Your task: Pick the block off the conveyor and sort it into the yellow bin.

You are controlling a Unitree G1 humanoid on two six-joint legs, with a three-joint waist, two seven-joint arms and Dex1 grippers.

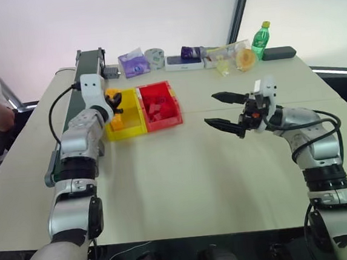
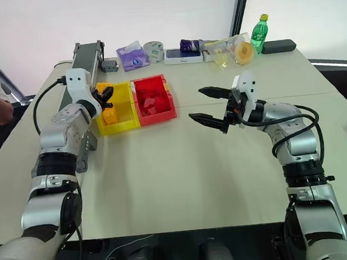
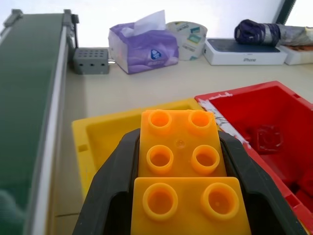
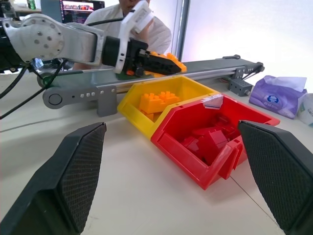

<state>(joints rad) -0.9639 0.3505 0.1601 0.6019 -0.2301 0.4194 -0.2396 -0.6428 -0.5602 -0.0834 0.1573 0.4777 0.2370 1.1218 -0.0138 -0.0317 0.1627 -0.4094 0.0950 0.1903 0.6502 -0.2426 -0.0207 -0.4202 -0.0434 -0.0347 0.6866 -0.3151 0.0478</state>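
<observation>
L gripper (image 3: 178,196) jaws clamp the block (image 3: 182,161) just above the yellow bin (image 1: 125,117), beside the conveyor (image 3: 29,98). R gripper (image 1: 225,110) jaws wide open, empty, well right of bin.

yellow-orange studded block (image 3: 182,161), yellow bin (image 1: 134,128), red bin (image 1: 171,115), dark-green conveyor (image 3: 24,98), purple tissue pack (image 3: 143,48)

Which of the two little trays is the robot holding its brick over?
The yellow bin, not its red twin. The left hand holds the block above it, beside the conveyor.
</observation>
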